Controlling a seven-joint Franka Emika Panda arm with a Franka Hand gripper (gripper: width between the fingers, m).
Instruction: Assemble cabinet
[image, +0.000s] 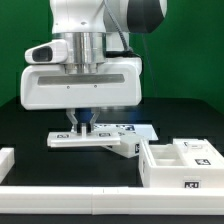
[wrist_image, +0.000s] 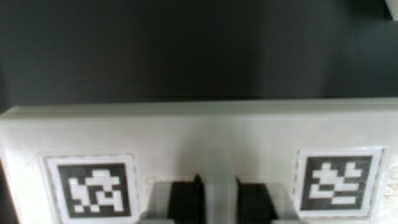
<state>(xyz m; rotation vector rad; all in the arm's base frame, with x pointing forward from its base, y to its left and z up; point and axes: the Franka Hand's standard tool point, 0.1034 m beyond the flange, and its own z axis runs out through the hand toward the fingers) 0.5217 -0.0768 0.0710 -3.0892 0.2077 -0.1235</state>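
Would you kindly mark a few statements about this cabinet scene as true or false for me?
1. The body has open compartments. True.
2. The claw is low over a flat white panel. True.
3. The body stands at the exterior view's left. False: it stands at that view's right.
4. The wrist view shows two tags on the panel. True.
5. The claw holds the body in the air. False: the body rests on the black table, apart from the claw.
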